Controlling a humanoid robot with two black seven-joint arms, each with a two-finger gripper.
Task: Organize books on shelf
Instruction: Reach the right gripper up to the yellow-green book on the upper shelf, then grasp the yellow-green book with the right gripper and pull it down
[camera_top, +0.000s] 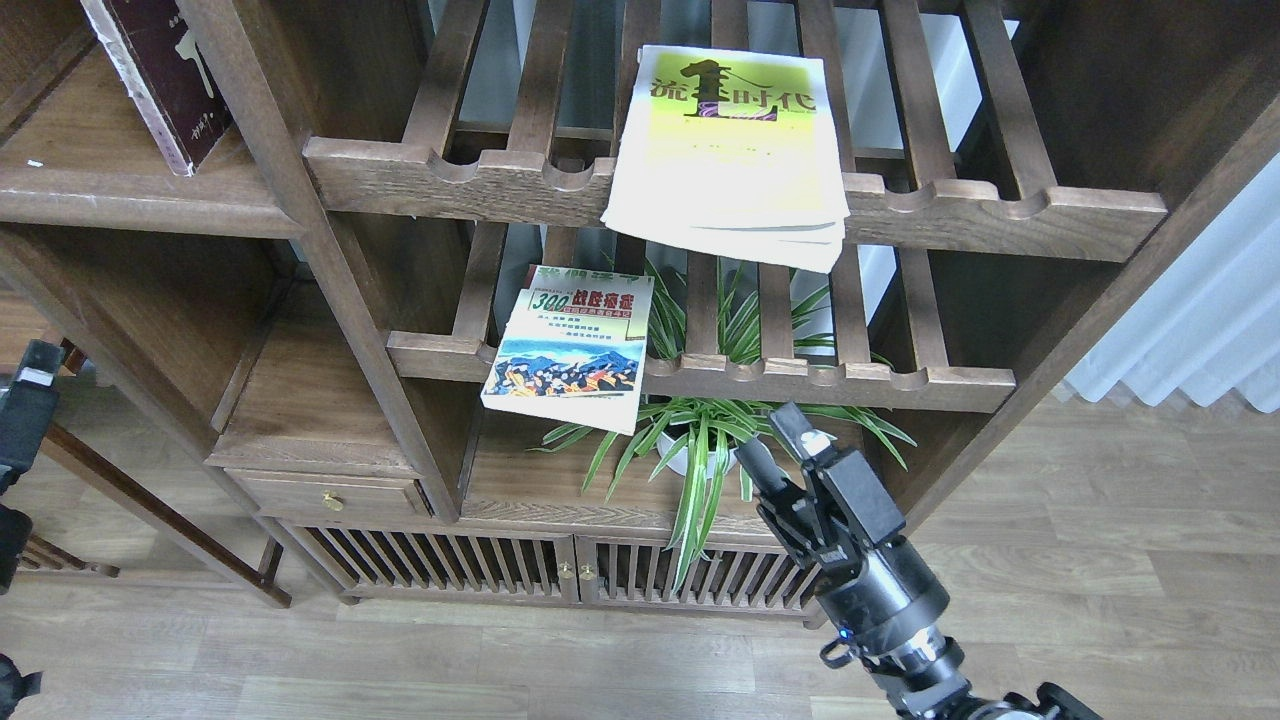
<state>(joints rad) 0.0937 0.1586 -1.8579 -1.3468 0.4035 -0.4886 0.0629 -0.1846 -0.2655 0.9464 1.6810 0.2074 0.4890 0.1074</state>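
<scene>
Right gripper (778, 445): empty, fingers parted, raised in front of the plant, well below the upper rack.
Left arm: only a dark part shows at the left edge; its pincer is partly out of sight.
Spider plant (700, 440): in a white pot on the low ledge, under the lower rack.
Crowd-picture book (570, 348): flat on the lower slatted rack (800, 380), overhanging its front rail.
Yellow-green book (730, 150): flat on the upper slatted rack (1000, 215), corner past the rail.
Maroon book (165, 75): leaning on the solid shelf (130, 205), upper left.
</scene>
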